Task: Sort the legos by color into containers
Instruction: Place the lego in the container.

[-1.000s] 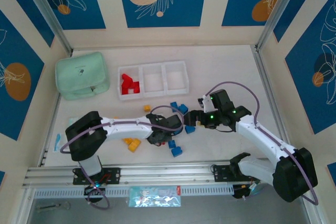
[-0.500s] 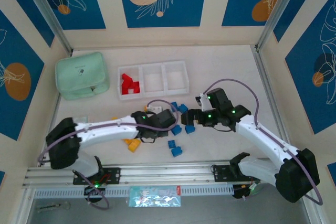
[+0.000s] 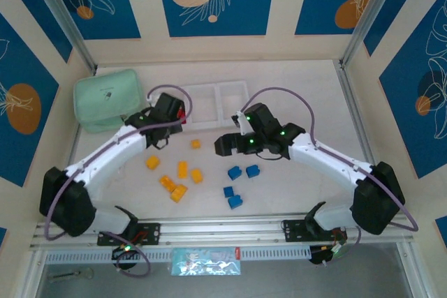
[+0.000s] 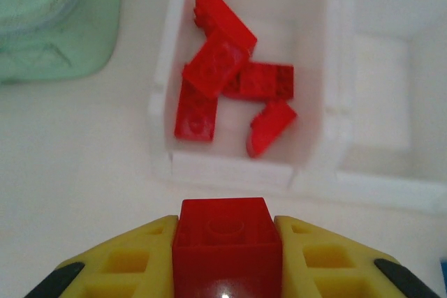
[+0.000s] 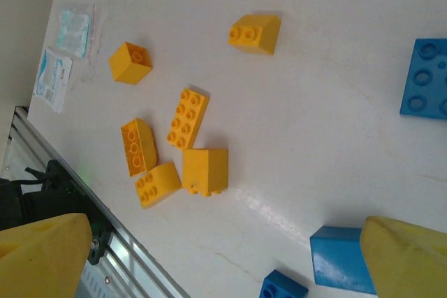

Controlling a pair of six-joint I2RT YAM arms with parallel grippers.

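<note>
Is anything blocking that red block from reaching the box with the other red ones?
Nothing visible blocks it. The left gripper holds the red block just short of the left compartment. Between them lies only that compartment's low front wall, which the block must clear.

One white translucent plastic tray [image 4: 230, 172] is showing three square compartments [image 3: 234, 95]. Six red plastic toy bricks [image 4: 216, 66] are showing in all: five are lying in the compartment at the tray's nine o'clock end, and the sixth red brick [image 4: 223, 242] is sitting clamped in the left gripper [image 4: 225, 232]. Six yellow-orange plastic bricks [image 3: 182, 169] are lying at seven o'clock of the tray, and at least five blue plastic bricks [image 3: 235, 172] at five o'clock. One mint green soft pouch [image 3: 108, 99] is resting at the tray's nine o'clock.
</note>
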